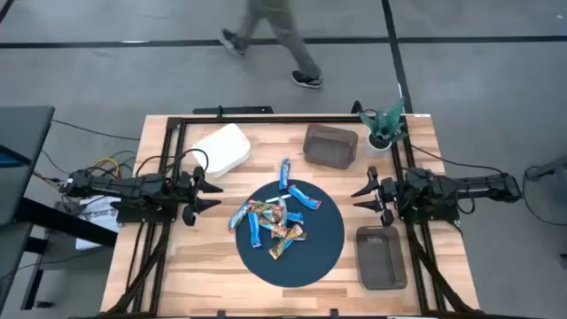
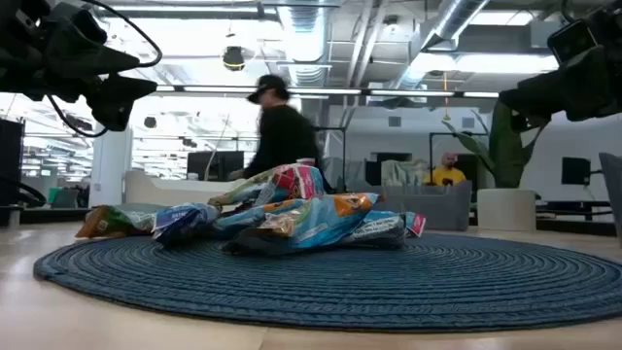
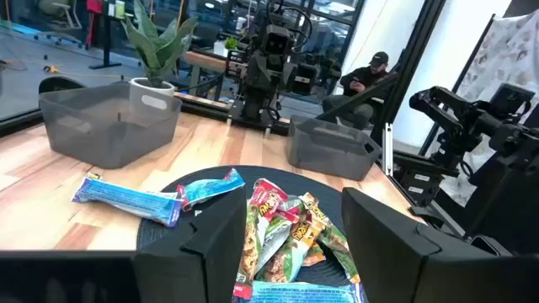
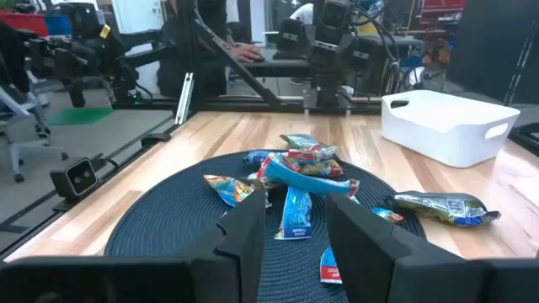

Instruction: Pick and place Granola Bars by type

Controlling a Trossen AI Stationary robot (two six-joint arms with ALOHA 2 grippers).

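bars (image 1: 275, 220): a loose pile of small foil-wrapped snacks on the round blue mat (image 1: 323, 252) in the middle of the table (image 1: 177, 266). Some are blue, some are orange and yellow.
stray bars: 1 blue bar (image 1: 284, 173) lies off the mat, toward the far side. Another blue bar (image 1: 304, 197) lies apart from the pile, on the mat.
how they feel: I think they are light and a bit stiff inside, with crinkly, slippery wrappers. They should not break easily.
where to hold: I would pinch 1 bar across its short middle, not by the thin wrapper ends. The stray bars look easiest, because the pile is tangled.
white bin (image 1: 221, 149): on the far left of the table. Nothing shows inside it.
far grey bin (image 1: 330, 145): on the far side, right of the white bin. It looks bare inside.
near grey bin (image 1: 382, 258): on the right, beside the mat. It looks bare too.
plant (image 1: 384, 126): in the far right corner.
left gripper (image 1: 202, 194): beside the mat on the left, fingers spread, holding nothing.
right gripper (image 1: 363, 194): beside the mat on the right, fingers partly spread, holding nothing.
task: no bar is sorted yet.
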